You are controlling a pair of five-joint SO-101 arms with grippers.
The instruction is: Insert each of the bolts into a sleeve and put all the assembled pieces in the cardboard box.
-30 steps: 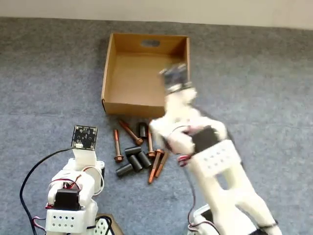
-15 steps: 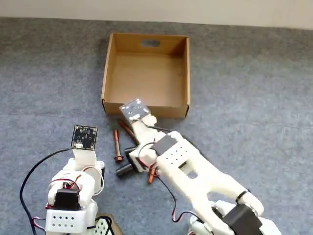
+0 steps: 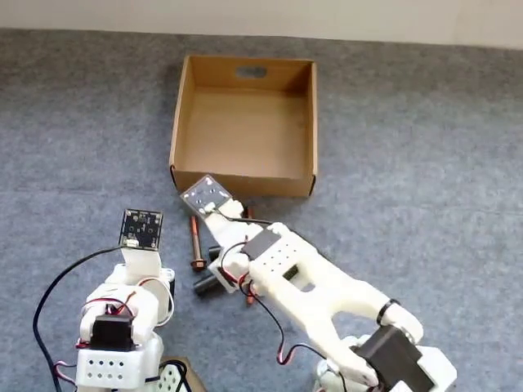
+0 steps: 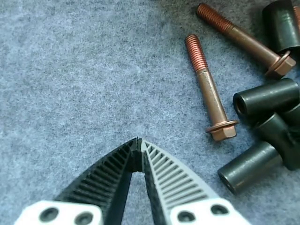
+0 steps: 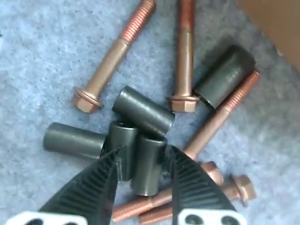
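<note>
Several copper bolts (image 5: 111, 58) and dark sleeves (image 5: 143, 111) lie in a loose pile on the grey carpet just in front of the cardboard box (image 3: 189, 106). My right gripper (image 5: 143, 153) is low over the pile. It is open, with one upright-looking sleeve (image 5: 148, 165) between its fingers and a second sleeve (image 5: 123, 143) against one finger. My left gripper (image 4: 137, 141) is shut on nothing, hovering over bare carpet a short way from a bolt (image 4: 210, 98) and two sleeves (image 4: 266, 95). The box holds nothing.
The right arm (image 3: 302, 282) stretches from the near right across to the pile and covers part of it. One bolt (image 3: 194, 242) and one sleeve (image 3: 207, 284) lie on the pile's left side. The left arm (image 3: 122, 314) stands at the near left.
The right arm has swung back from over the box and dropped onto the pile, its fingers now straddling a sleeve. The left arm has not moved.
</note>
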